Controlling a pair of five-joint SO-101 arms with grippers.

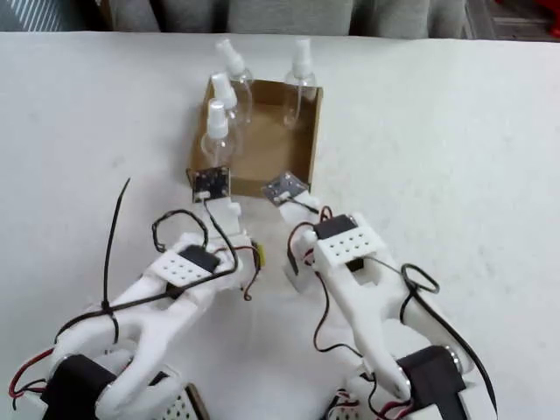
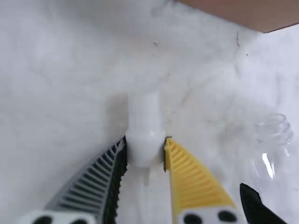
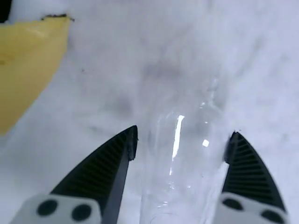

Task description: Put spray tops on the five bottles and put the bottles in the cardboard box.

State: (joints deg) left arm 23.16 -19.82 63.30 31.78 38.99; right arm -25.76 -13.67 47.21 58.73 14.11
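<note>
My left gripper [image 2: 145, 149] is shut on a white spray top [image 2: 144, 130] low over the white table; in the high view it [image 1: 248, 254] sits just in front of the cardboard box [image 1: 313, 131]. My right gripper [image 3: 182, 142] has its black fingers open on both sides of a clear capless bottle [image 3: 187, 158]. The bottle's threaded neck [image 2: 275, 129] lies a little to the side of the spray top. In the high view the right gripper [image 1: 297, 262] is close beside the left one. Several clear bottles with spray tops [image 1: 216, 131] stand in the box.
The left gripper's yellow finger [image 3: 28, 60] is near the bottle in the right wrist view. Two small boards [image 1: 210, 182] at the arms' wrists hang over the box's near wall. Loose cables [image 1: 114, 254] trail beside the left arm. Bare white table [image 1: 437, 157] lies on both sides.
</note>
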